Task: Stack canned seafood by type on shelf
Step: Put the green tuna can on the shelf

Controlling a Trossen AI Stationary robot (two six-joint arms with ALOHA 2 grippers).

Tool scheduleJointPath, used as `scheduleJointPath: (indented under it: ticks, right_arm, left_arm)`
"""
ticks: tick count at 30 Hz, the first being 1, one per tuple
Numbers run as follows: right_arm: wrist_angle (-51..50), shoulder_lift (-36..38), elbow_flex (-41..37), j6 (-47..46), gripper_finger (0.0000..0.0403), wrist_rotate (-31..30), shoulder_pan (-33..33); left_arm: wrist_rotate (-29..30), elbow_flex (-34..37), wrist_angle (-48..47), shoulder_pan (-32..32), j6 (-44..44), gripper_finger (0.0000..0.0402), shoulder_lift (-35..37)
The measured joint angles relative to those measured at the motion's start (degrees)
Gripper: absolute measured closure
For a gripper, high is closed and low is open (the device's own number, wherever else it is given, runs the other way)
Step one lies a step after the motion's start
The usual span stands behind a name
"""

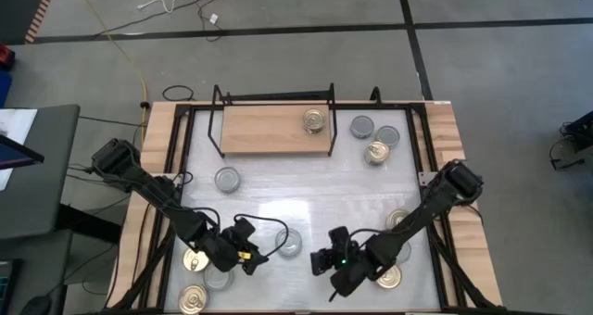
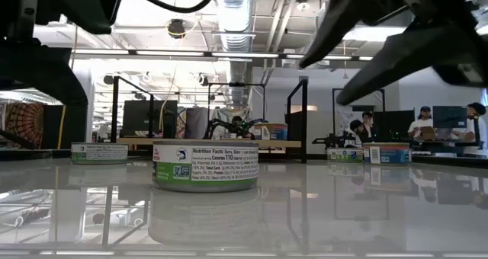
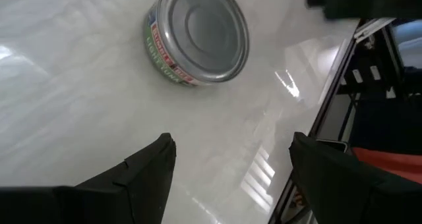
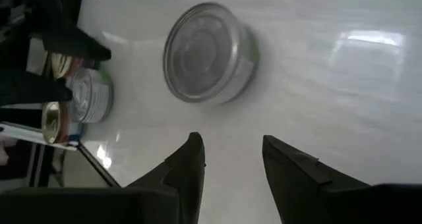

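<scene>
A silver-topped can [image 1: 288, 242] with a green label stands flat on the white table's near middle, and it also shows in the low view [image 2: 206, 165]. My left gripper [image 1: 252, 252] is open just to its left; in the left wrist view the can [image 3: 196, 34] lies ahead of the left gripper [image 3: 227, 159]. My right gripper [image 1: 324, 259] is open just to its right, with the can [image 4: 208, 53] ahead of the right gripper [image 4: 232, 151]. Neither touches it. The wooden shelf [image 1: 264, 130] at the far side carries one gold-topped can [image 1: 315, 121].
Two silver cans [image 1: 361, 126] [image 1: 387, 136] and a gold one [image 1: 376, 152] stand right of the shelf. Another silver can [image 1: 227, 179] is left of centre. Several cans cluster under my left arm [image 1: 195, 258] [image 1: 219, 276] [image 1: 192, 300] and under my right arm [image 1: 398, 220] [image 1: 389, 276].
</scene>
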State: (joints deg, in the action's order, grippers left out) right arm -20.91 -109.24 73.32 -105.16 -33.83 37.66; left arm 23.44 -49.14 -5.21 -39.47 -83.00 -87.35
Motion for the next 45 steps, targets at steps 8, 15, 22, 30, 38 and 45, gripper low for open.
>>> scheduleJointPath:
  ticks: [8,15,22,30,38,45]
  right_arm:
    - [10.45,-4.56,0.00,6.02,0.0232,0.49,-3.84]
    - [7.58,-4.47,0.00,5.27,0.0232,1.58,-6.78]
    - [7.86,-5.55,-0.04,6.66,0.0232,5.69,-8.92]
    - [6.39,-5.44,0.02,6.89,0.0247,6.79,-9.75]
    - [6.04,-5.44,0.02,8.17,0.0288,6.98,-10.02]
    - [5.61,-5.44,0.02,8.26,0.0295,7.40,-10.06]
  left_arm:
    - [0.64,1.52,2.85,1.45,0.72,0.0116,-0.02]
    - [0.57,3.39,5.56,3.68,-0.42,0.0116,-2.03]
    - [-0.51,5.71,6.37,5.86,-1.26,0.0116,-4.41]
    - [-0.22,5.59,8.69,7.28,3.56,0.0116,-4.73]
    - [-1.32,5.59,9.58,10.03,5.72,0.0116,-4.72]
    - [-7.28,5.57,16.62,11.58,5.76,0.0116,-8.96]
